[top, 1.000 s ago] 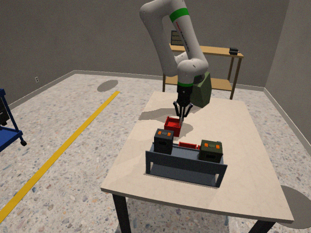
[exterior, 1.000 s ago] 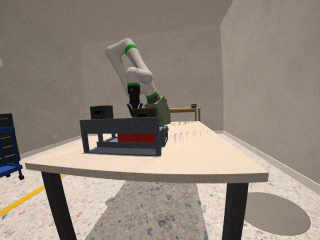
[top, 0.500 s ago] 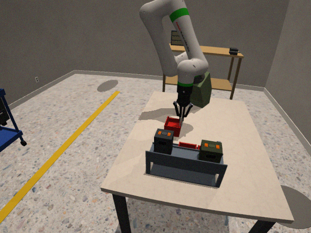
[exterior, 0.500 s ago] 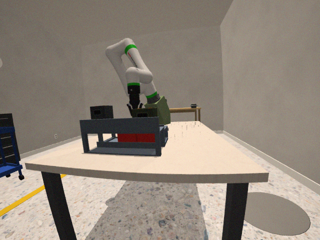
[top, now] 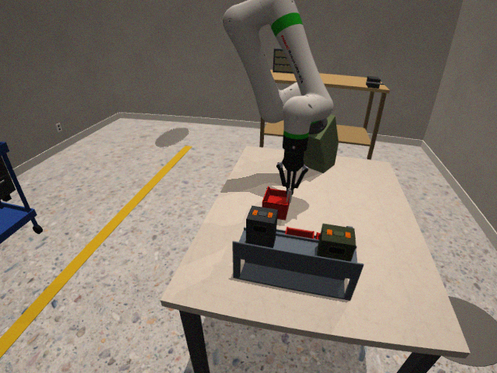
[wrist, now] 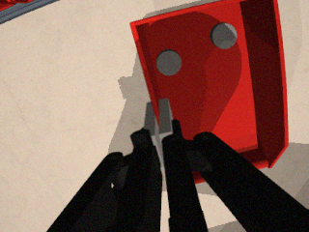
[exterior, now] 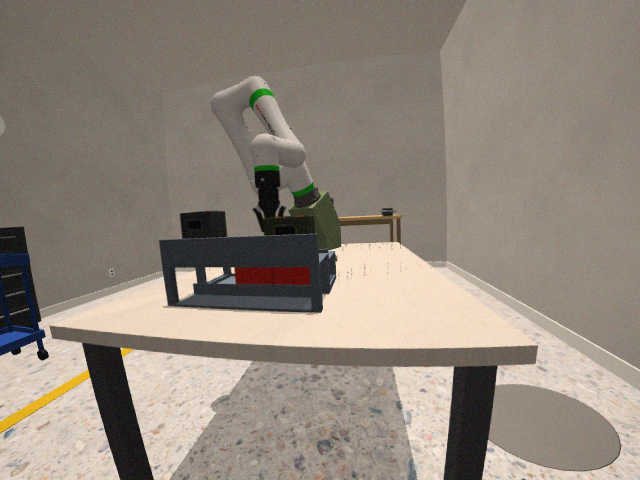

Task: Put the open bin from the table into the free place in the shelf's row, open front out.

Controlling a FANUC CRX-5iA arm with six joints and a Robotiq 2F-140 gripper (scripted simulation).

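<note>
The red open bin (top: 276,201) is on or just above the table, behind the grey shelf (top: 296,259). In the wrist view the bin (wrist: 212,77) holds two grey round parts (wrist: 169,62). My gripper (top: 289,193) points straight down and is shut on the bin's side wall (wrist: 161,123). Another red bin (top: 300,231) stands in the shelf's row, and it also shows in the exterior view (exterior: 272,275) under the shelf's board. The room beside it in the row is mostly hidden.
A black box (top: 262,225) and an olive box (top: 337,241) stand on the shelf's top board at its two ends. The arm's green base block (top: 322,146) is at the table's back. A wooden rack (top: 341,108) stands behind the table and a blue cart (top: 9,196) at far left.
</note>
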